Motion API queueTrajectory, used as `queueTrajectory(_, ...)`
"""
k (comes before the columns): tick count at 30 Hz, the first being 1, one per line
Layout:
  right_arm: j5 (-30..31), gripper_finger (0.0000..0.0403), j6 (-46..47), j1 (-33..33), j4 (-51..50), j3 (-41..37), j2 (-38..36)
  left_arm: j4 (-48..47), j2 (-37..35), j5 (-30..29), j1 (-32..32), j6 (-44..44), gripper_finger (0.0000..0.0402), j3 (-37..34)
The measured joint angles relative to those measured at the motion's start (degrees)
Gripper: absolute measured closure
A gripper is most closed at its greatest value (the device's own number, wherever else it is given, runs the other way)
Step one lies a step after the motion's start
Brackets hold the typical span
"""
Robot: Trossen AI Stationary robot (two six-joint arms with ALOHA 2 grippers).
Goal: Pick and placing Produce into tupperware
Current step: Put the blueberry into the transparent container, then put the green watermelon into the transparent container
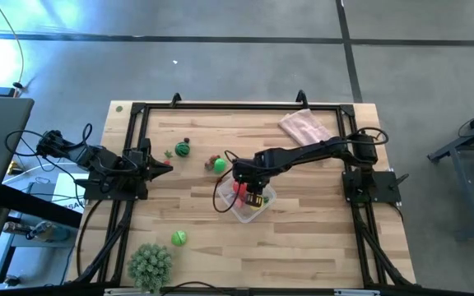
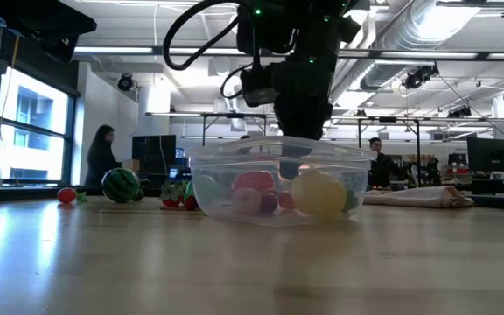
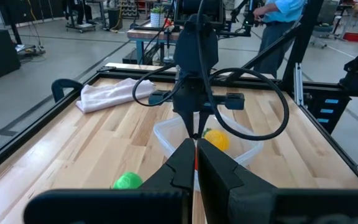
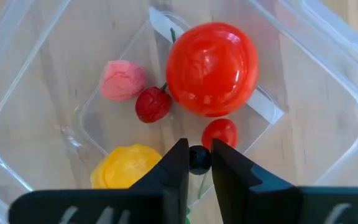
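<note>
Several pieces already lie in the tupperware [image 1: 253,205] under the right tool [image 4: 198,163], pinching a small dark piece [image 4: 198,159]; several pieces of produce [image 1: 182,150] still wait on the counter [image 1: 303,255].

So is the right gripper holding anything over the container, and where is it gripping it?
Yes. The right gripper pinches a small dark round piece by its sides above the tupperware. What that piece belongs to cannot be told.
</note>
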Motion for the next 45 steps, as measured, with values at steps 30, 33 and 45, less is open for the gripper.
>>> queueTrajectory(30,13.85,0.027,-5.27,-2.97,-4.96,0.1,-30.49,0.01,-0.02,0.0,0.01,-0.01,0.0394,0.0)
queueTrajectory(33,14.69,0.027,-4.24,-3.64,-4.16,-5.03,-39.72,0.0,-0.02,0.0,0.01,0.0,0.0394,0.0)
queueTrajectory(45,14.28,0.027,4.36,-3.72,0.43,-30.8,-66.39,0.0,-0.02,0.0,0.01,-0.02,0.0394,0.0)
